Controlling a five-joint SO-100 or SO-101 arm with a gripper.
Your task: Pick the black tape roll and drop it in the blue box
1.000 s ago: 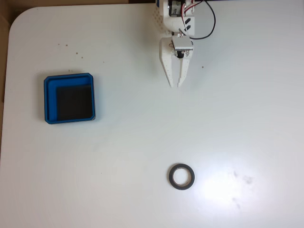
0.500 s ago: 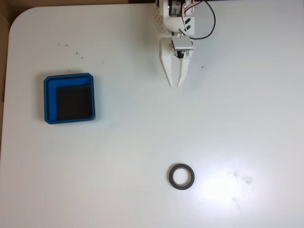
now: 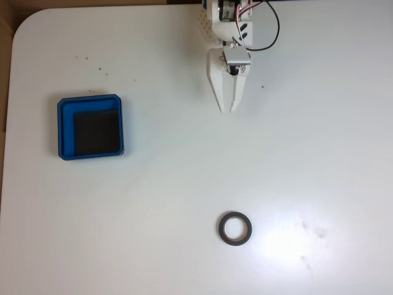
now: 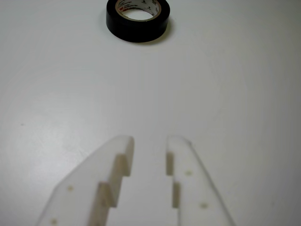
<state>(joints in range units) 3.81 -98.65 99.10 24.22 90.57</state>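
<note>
The black tape roll (image 3: 234,228) lies flat on the white table, low and right of centre in the fixed view, its pale hole facing up. It appears again at the top of the wrist view as the tape roll (image 4: 137,18), straight ahead of the fingers and well away from them. The blue box (image 3: 90,126), with a black floor, sits at the left of the table. My white gripper (image 3: 227,109) hangs near the top centre, pointing down the picture toward the roll. In the wrist view the gripper (image 4: 149,144) is open by a narrow gap, holding nothing.
The white table (image 3: 184,178) ends in a rounded corner at the top left. A black cable (image 3: 274,31) loops off the arm at the top. Faint smudges mark the surface to the right of the roll.
</note>
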